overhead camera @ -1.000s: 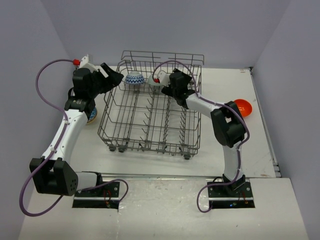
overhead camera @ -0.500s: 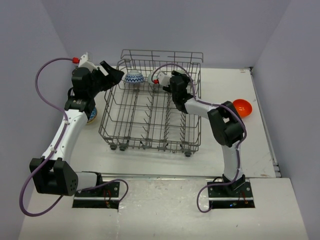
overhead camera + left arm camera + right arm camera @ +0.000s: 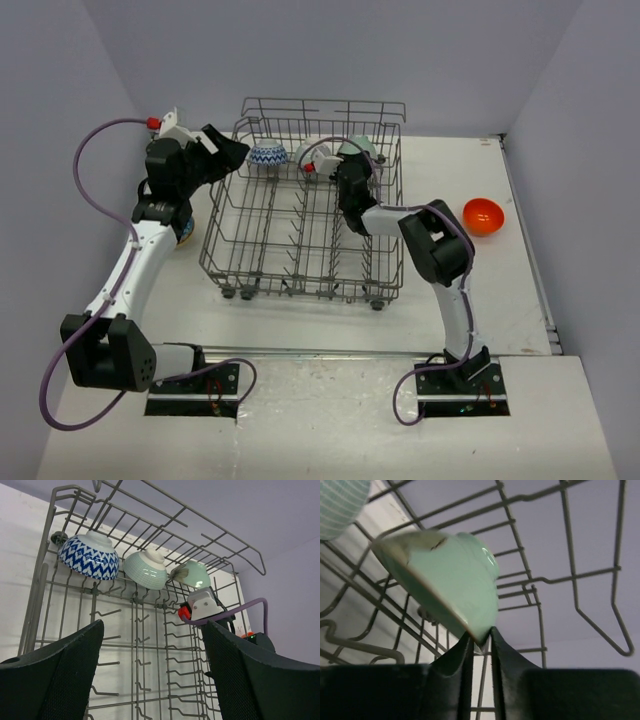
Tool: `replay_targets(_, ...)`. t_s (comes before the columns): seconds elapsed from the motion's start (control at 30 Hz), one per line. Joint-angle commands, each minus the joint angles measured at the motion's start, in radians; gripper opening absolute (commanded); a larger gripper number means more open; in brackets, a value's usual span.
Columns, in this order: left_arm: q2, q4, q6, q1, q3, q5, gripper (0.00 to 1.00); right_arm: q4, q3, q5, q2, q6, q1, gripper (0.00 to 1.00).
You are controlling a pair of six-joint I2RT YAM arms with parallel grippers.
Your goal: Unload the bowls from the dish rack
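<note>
While the left end effector (image 3: 232,152) stays spread apart by the blue-and-white bowl (image 3: 267,156) toward the far-left corner of the worktop (image 3: 520,290), the right end effector (image 3: 480,639) has pushed deeper along the far side of the dish rack (image 3: 290,290) and is clamped on the rim of a mint green bowl (image 3: 450,577). An orange-red bowl (image 3: 483,215) lies near the right edge.

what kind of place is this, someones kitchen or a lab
Most likely a robot lab test cell, not a kitchen: bare lilac walls box in a white table, a left arm and right arm are bolted at its near edge, and the dish rack stands alone on it, with no sink in view.
</note>
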Motion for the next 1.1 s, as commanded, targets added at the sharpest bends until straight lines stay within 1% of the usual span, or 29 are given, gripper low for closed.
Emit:
replay_targets(0.0, -0.018, 0.087, -0.016, -0.005, -0.019, 0.017, 0.83, 0.248, 0.045, 0.077, 0.047, -0.116, -0.01, 0.1)
replay_targets(0.03, -0.017, 0.102, -0.023, -0.005, -0.023, 0.018, 0.82, 0.277, 0.051, 0.097, 0.06, -0.132, -0.01, 0.0)
replay_targets(0.07, -0.017, 0.11, -0.026, -0.005, -0.033, 0.021, 0.83, 0.339, 0.053, 0.1, 0.069, -0.149, -0.008, 0.0)
replay_targets(0.23, -0.02, 0.152, -0.042, -0.007, -0.062, 0.025, 0.82, 0.481, 0.065, 0.117, 0.121, -0.213, -0.005, 0.0)
replay_targets(0.4, -0.02, 0.191, -0.05, -0.021, -0.085, 0.021, 0.82, 0.539, 0.053, 0.114, 0.124, -0.221, -0.002, 0.0)
replay_targets(0.5, -0.026, 0.2, -0.048, -0.022, -0.102, 0.013, 0.82, 0.602, 0.038, 0.117, 0.117, -0.235, 0.007, 0.0)
replay_targets(0.6, -0.029, 0.232, -0.056, -0.022, -0.129, 0.013, 0.82, 0.741, 0.051, 0.128, 0.144, -0.294, 0.029, 0.0)
replay_targets(0.73, -0.027, 0.254, -0.057, -0.021, -0.16, 0.011, 0.82, 0.85, 0.067, 0.112, 0.169, -0.348, 0.055, 0.0)
replay_targets(0.83, -0.027, 0.255, -0.051, -0.021, -0.18, -0.001, 0.82, 0.904, 0.07, 0.099, 0.175, -0.384, 0.076, 0.0)
replay_targets(0.93, -0.023, 0.24, -0.033, -0.021, -0.181, -0.016, 0.82, 0.92, 0.088, 0.097, 0.163, -0.408, 0.093, 0.0)
replay_targets(1.07, 0.005, 0.2, -0.004, -0.021, -0.139, -0.019, 0.82, 0.921, 0.102, 0.094, 0.109, -0.445, 0.119, 0.0)
